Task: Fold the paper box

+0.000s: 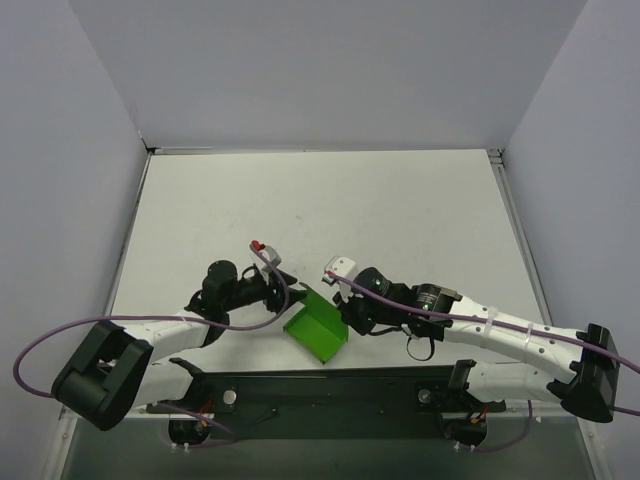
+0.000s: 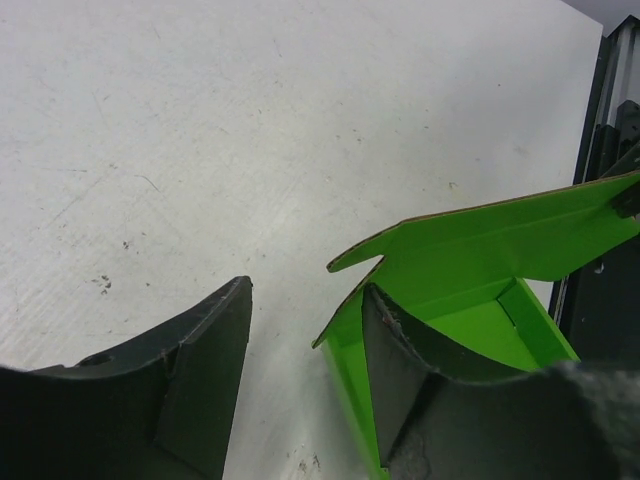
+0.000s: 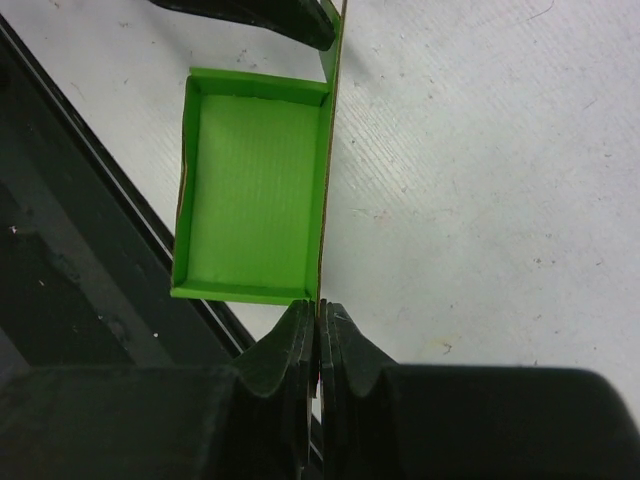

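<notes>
Pinching the raised flap (image 2: 500,235) of the paper box (image 3: 255,180) near the front edge of the desk (image 1: 330,200), the right gripper (image 3: 318,330) could tear it if the spread left gripper (image 2: 306,290) shoves the side wall (image 2: 345,345).

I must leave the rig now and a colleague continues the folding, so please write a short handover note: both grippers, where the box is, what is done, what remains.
Right gripper: shut on the paper box, pinching the edge of its tall upright panel.
Left gripper: open, fingers astride a box wall at the end far from the right gripper; nothing gripped.
Box: held up above the table, near its front edge, between the two arms.
Done: the tray walls stand up; the inside is open.
Left: the tall panel is not folded over; closing it is probably next.
</notes>
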